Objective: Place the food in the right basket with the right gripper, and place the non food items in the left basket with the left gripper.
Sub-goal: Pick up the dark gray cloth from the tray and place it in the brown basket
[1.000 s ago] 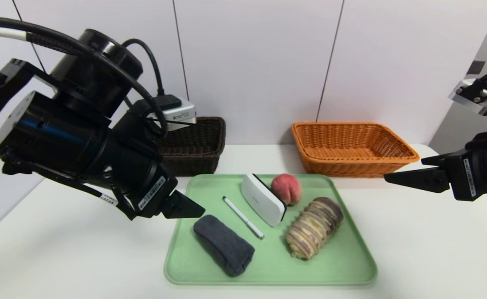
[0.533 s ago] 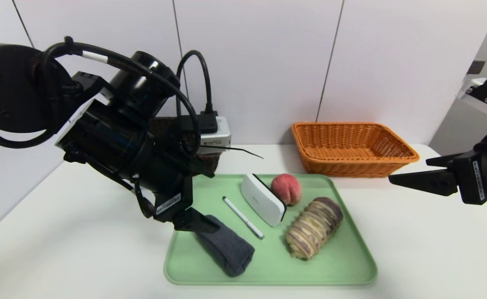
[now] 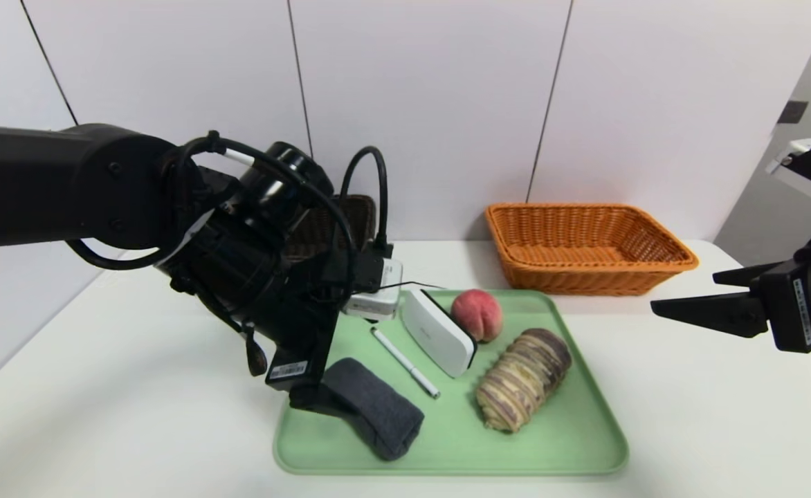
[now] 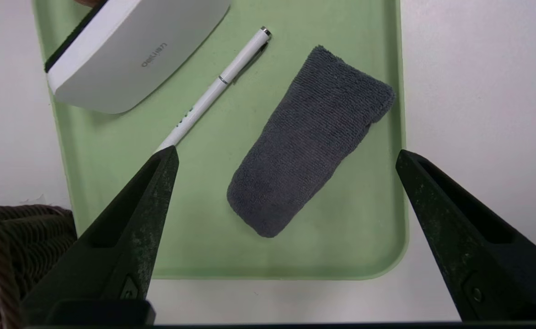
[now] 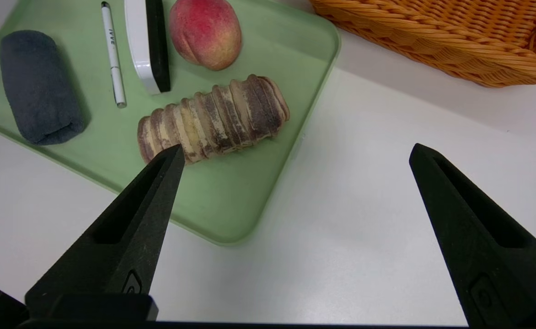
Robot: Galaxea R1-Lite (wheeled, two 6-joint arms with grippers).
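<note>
While a pale green plastic tray (image 3: 571, 443) lies on the white table (image 3: 710, 429), the left gripper (image 4: 286, 157) hangs spread wide above a rolled dark grey cloth (image 4: 309, 137), gripping nothing. Beside the cloth lie a slim white pen (image 3: 405, 362) and a white rounded block with a black edge (image 3: 436, 332), then a pink-red peach (image 3: 478, 315) and a striped oval bread roll (image 3: 523, 387). Behind stand the dark brown wicker basket (image 3: 350, 214) (mostly hidden by the arm) and the orange-tan wicker basket (image 3: 585, 242). Off the tray's right side, the right gripper (image 5: 295, 155) hovers over bare table, fingers apart and empty.

Green tray (image 3: 571, 443) on white table (image 3: 724, 429)
</note>
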